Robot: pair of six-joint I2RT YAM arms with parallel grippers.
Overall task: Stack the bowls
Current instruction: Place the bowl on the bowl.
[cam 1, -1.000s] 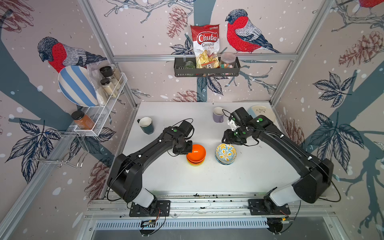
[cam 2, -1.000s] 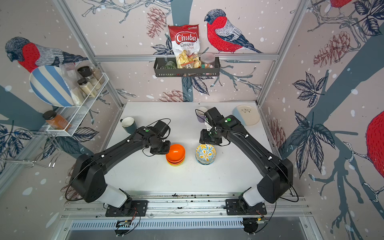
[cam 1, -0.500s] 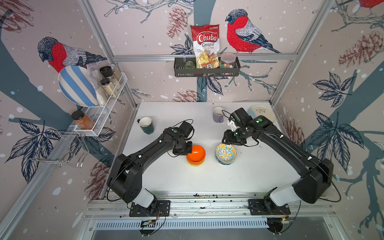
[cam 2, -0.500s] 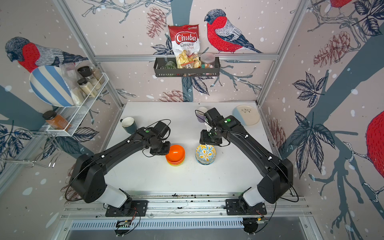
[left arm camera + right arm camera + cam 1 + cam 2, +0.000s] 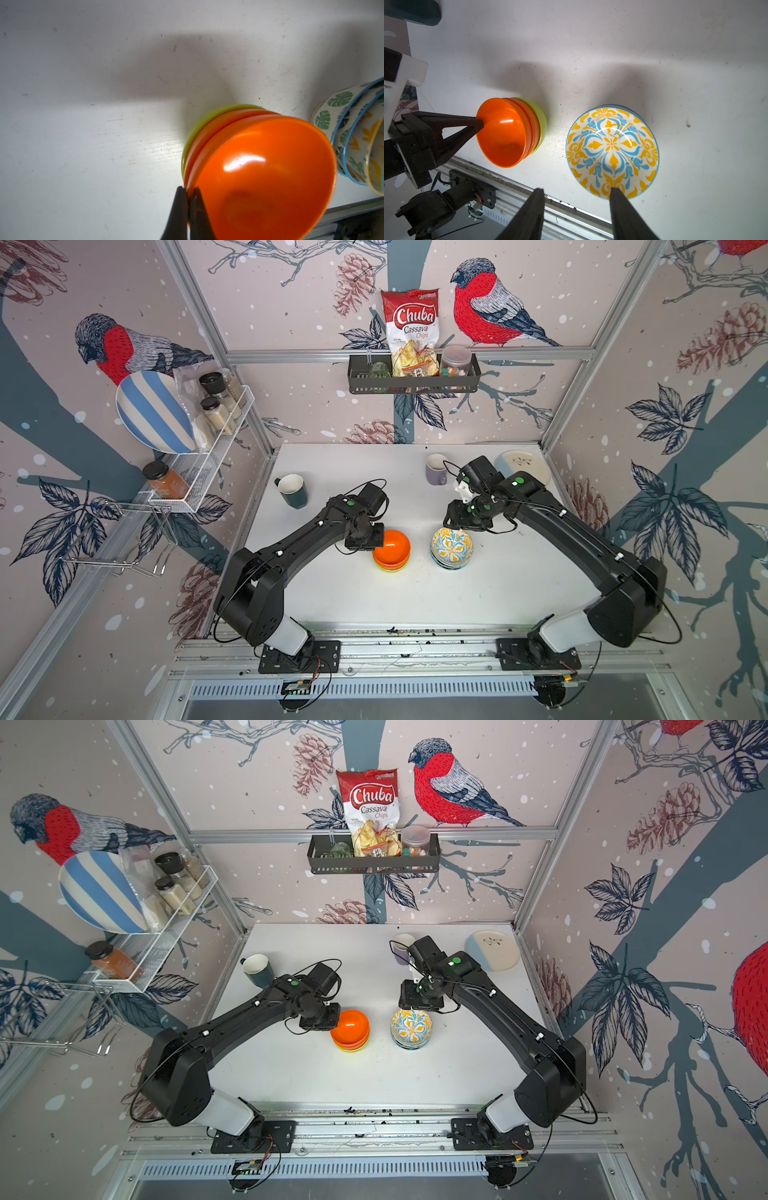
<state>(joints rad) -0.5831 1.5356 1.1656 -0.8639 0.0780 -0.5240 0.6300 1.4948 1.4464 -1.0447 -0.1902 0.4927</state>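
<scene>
We are looking first at the left gripper point(image 5: 188, 190): its two dark fingers point(image 5: 179, 207) are pressing together on the rim of the top orange bowl point(image 5: 264, 176), one outside the wall and one inside, with almost no gap between them. The right gripper point(image 5: 576, 189) is standing about half open and is gripping nothing; one of its fingers point(image 5: 620, 207) is showing over the edge of the top floral bowl point(image 5: 612, 145) and the other over bare table, and we are not able to say if it is touching the rim. The top orange bowl is sitting in a second orange bowl point(image 5: 234, 115), which is sitting in the lime green bowl point(image 5: 204, 122) on the white table point(image 5: 415, 601). Just beside this pile, with a small gap, the floral bowl is lying on top of another pile, where we are seeing white bowls with green leaves point(image 5: 332, 108) lower down. In both top views the two piles are standing side by side near the middle of the table. Farther back a dark green mug point(image 5: 293, 490), a purple mug point(image 5: 435, 470) and a cream-and-blue plate point(image 5: 525, 466) are standing well apart from the bowls.
</scene>
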